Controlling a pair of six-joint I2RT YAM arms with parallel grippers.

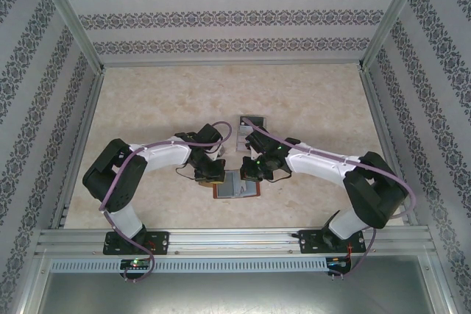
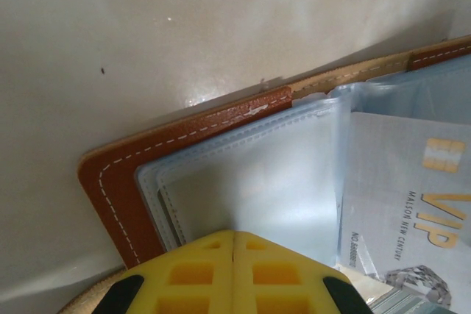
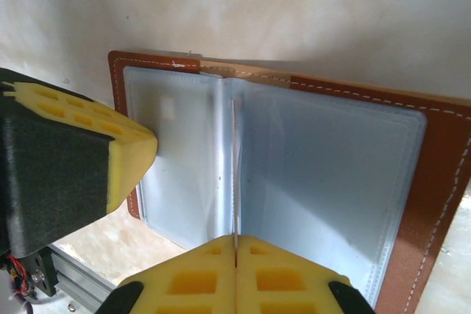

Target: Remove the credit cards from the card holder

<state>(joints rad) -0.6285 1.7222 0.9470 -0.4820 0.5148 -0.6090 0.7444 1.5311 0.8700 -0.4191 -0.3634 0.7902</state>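
The left claw (image 1: 208, 173) and the right claw (image 1: 250, 170) meet low over the middle of the bench (image 1: 309, 101) in the top view. The card holder (image 1: 237, 189) lies open just below them, at centre frame. Above the right claw sits a small grey square thing (image 1: 252, 121), too small to name with any confidence.

In the left wrist view, the left claw (image 2: 234, 266) fills the lower centre, its yellow fingers (image 2: 191, 273) pressed together along a straight seam with nothing visible between them. It hangs over a clear sleeve (image 2: 257, 182) of the holder. The brown stitched leather edge (image 2: 118, 182) runs from lower left to upper right. At the right of the frame a pale credit card (image 2: 401, 204) marked VIP stands up from the sleeves.

In the right wrist view, the right claw (image 3: 237, 273) is at lower centre with its fingers together. A thin pale card edge (image 3: 235, 174) runs down to their seam; whether it is pinched there I cannot tell. The holder lies flat and open, with leather (image 3: 441, 152) framing empty-looking sleeves. At the left of the frame, a yellow pad of the left claw (image 3: 136, 154) touches the holder's left side.
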